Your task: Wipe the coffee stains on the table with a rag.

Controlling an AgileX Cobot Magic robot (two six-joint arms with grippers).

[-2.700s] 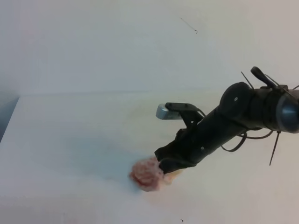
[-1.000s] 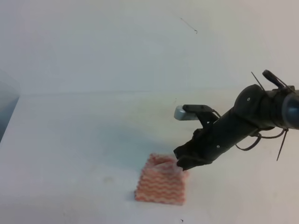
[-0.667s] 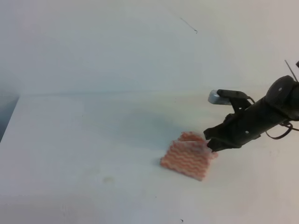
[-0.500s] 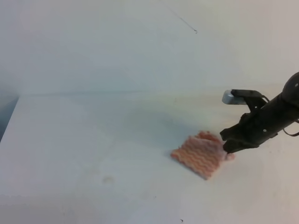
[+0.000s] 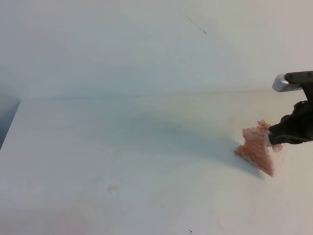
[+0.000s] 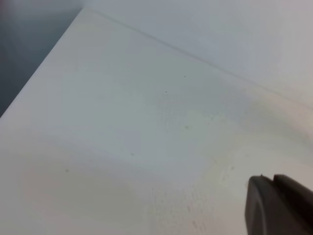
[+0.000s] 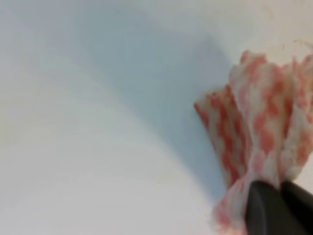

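Note:
My right gripper (image 5: 272, 140) is at the far right edge of the high view, shut on the pink-red and white rag (image 5: 256, 149). The rag hangs from it in a crumpled triangle just over the white table (image 5: 98, 142). I cannot tell whether its lower tip touches the table. In the right wrist view the dark fingertips (image 7: 266, 208) pinch the rag (image 7: 259, 122) at its bottom. No tan coffee stain shows in any view. My left gripper (image 6: 275, 193) shows only in the left wrist view, with its dark fingers lying together and holding nothing.
A faint small smudge (image 5: 113, 188) lies on the table at the front left. The pale wall (image 5: 146, 44) rises behind the table's back edge. The table's left edge (image 5: 11, 122) borders a dark gap.
My right gripper has carried the rag from the middle front of the table to the far right. The rag went from a ball to spread out, then to a hanging triangle.

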